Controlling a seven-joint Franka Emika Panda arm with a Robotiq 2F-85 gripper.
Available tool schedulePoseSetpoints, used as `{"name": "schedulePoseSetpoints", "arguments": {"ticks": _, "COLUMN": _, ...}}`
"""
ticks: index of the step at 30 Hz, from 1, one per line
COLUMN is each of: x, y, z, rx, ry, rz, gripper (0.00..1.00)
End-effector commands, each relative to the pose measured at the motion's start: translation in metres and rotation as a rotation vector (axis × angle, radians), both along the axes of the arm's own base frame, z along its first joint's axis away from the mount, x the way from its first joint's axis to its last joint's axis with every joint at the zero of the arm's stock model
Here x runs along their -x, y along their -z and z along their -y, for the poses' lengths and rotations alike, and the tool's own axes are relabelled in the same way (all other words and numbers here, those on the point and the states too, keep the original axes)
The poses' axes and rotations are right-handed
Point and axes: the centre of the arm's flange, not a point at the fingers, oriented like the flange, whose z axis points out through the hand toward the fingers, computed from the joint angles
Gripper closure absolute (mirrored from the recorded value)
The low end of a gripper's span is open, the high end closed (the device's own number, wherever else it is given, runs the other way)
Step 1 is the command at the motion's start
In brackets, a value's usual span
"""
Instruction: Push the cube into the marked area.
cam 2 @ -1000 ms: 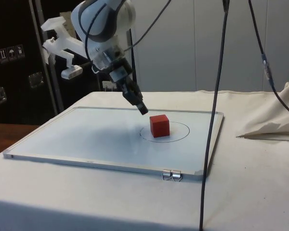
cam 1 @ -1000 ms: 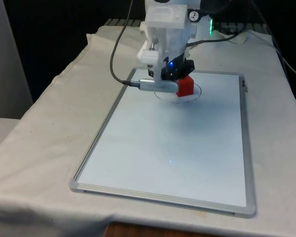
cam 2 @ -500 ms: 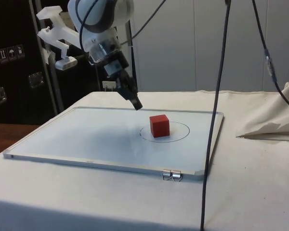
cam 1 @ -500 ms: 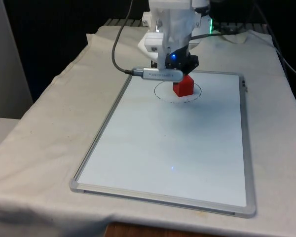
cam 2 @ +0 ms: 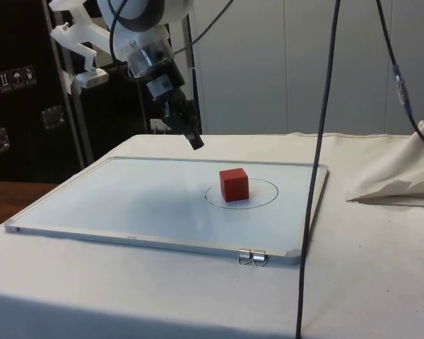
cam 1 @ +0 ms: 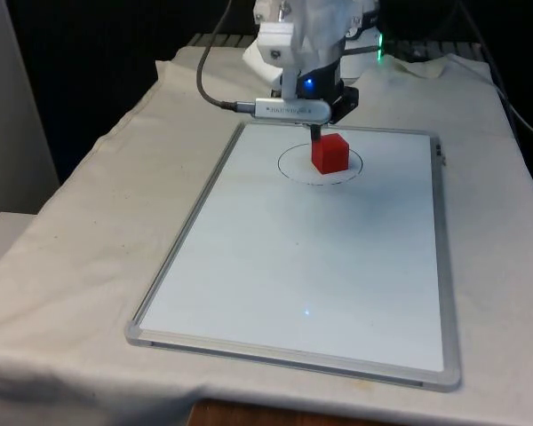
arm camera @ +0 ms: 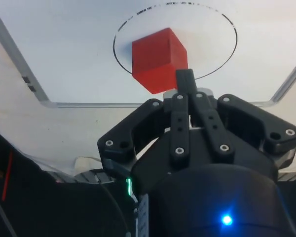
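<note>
A red cube [cam 1: 330, 153] [cam 2: 234, 184] [arm camera: 159, 58] rests on the whiteboard [cam 1: 249, 266] inside a thin black drawn circle [cam 1: 289, 169] [cam 2: 265, 201] [arm camera: 121, 61]. My gripper [cam 1: 316, 133] [cam 2: 195, 142] [arm camera: 185, 79] hangs above the board in front of the cube, on the side away from my base, clear of it. The two fingers are pressed together with nothing between them.
The whiteboard's metal frame [cam 1: 293, 359] [cam 2: 148, 240] lies on the white cloth. A clip [cam 2: 251, 258] sits on the frame's near edge in the side view. Hanging cables [cam 2: 318, 141] cross the side view. A folded cloth lies off to the right there.
The gripper has risen and drawn back from the cube, away from the robot's base. The cube has stayed inside the circle.
</note>
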Motion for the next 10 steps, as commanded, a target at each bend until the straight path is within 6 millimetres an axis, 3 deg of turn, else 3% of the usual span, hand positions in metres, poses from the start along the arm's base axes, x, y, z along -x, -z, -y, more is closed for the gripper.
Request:
{"name": "schedulePoseSetpoints", "arguments": {"ticks": 1, "x": 0.000, "y": -0.005, "z": 0.001, "rx": 0.010, "ry": 0.015, "rz": -0.001, "gripper": 1.00}}
{"name": "schedulePoseSetpoints", "arguments": {"ticks": 10, "x": -0.003, "y": -0.014, "z": 0.000, "rx": 0.020, "ry": 0.054, "rz": 0.009, "gripper": 1.00}}
